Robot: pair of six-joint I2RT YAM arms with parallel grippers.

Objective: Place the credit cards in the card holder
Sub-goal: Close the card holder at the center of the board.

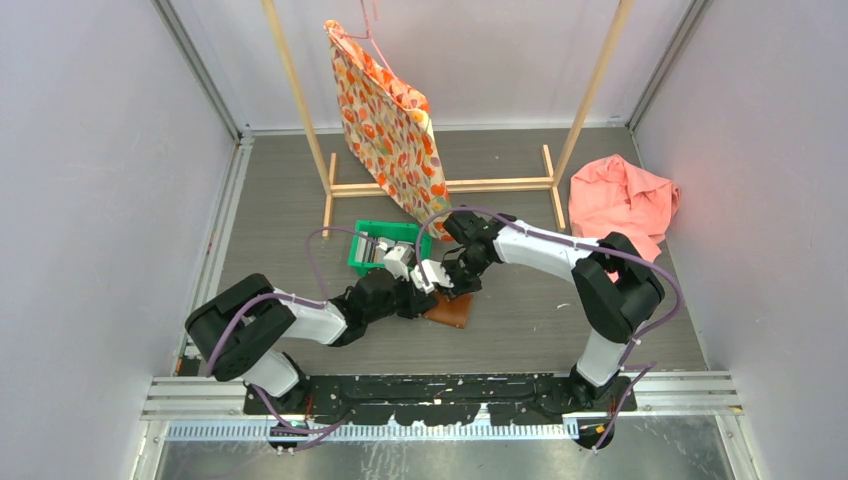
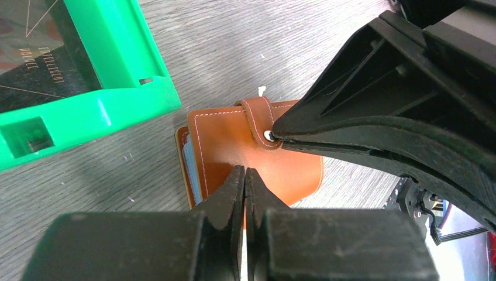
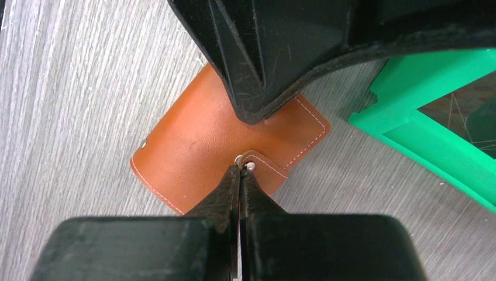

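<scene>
The card holder (image 1: 452, 311) lies folded shut on the table, a brown leather wallet (image 2: 231, 143) with its snap strap (image 3: 266, 168) over the edge. A light blue credit card (image 2: 188, 153) edge shows inside its open side. Dark credit cards (image 2: 41, 52) lie in the green bin (image 1: 392, 232). My left gripper (image 2: 244, 171) is shut, with its tips down on the wallet's cover. From the opposite side my right gripper (image 3: 240, 170) is shut too, its tips against the snap button. Both grippers (image 1: 440, 280) meet over the wallet in the top view.
The green bin (image 3: 433, 146) stands just behind the wallet, close to both wrists. Farther back a wooden rack (image 1: 440, 186) carries a hanging patterned bag (image 1: 388, 125). A pink cloth (image 1: 622, 198) lies at the back right. Walls close in the table on three sides.
</scene>
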